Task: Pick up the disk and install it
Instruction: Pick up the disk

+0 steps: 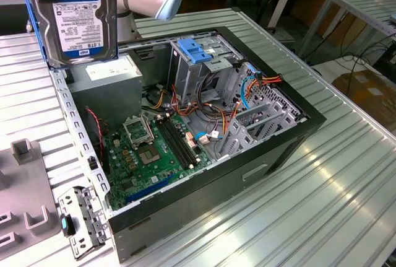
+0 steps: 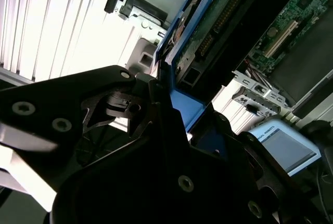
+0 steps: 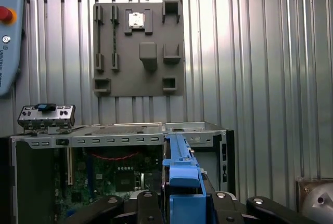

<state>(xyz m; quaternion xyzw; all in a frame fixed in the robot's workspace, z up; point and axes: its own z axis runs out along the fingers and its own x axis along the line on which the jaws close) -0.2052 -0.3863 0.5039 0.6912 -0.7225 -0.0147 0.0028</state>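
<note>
**Disk [image 1: 80, 16] hanging over the open computer case [image 1: 204, 199]**

The hand [image 3: 182, 200] is clenching the disk by its blue side rails. It is holding it upright in the air above the case's edge, at the exterior view's left. Pick-up is looking done. Installing is calling, I judge, for lining the rails up with the drive bay [image 1: 204, 62].

- Open computer case [image 1: 247, 177] is laid on a ribbed metal table [image 1: 346, 186].
- Green motherboard [image 1: 148, 155] and blue ribbed bracket [image 1: 195, 50] are housed inside.
- Grey fixture plate [image 3: 138, 50] is laid alongside.
</note>
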